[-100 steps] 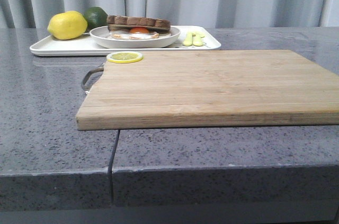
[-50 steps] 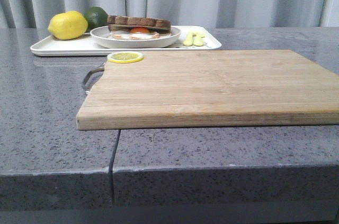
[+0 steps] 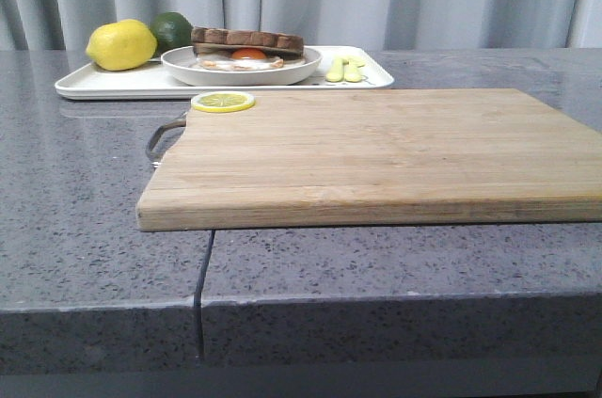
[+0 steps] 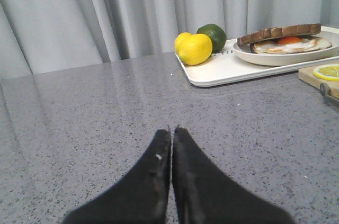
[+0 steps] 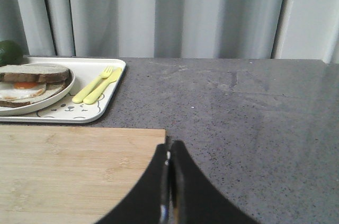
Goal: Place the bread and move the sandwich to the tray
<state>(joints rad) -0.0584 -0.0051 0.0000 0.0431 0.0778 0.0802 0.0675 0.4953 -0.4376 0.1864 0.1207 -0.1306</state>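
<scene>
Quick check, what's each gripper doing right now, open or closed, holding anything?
Left gripper: closed, holding nothing, over bare counter.
Right gripper: closed, holding nothing, at the cutting board's corner.

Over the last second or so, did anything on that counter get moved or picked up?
Nothing visibly changed. The sandwich sits on its plate on the tray beside the lemon and lime, as before. The lemon slice lies at the same corner of the cutting board. Neither arm shows in the front view; both tools, left and right, are shut and hold nothing.
</scene>
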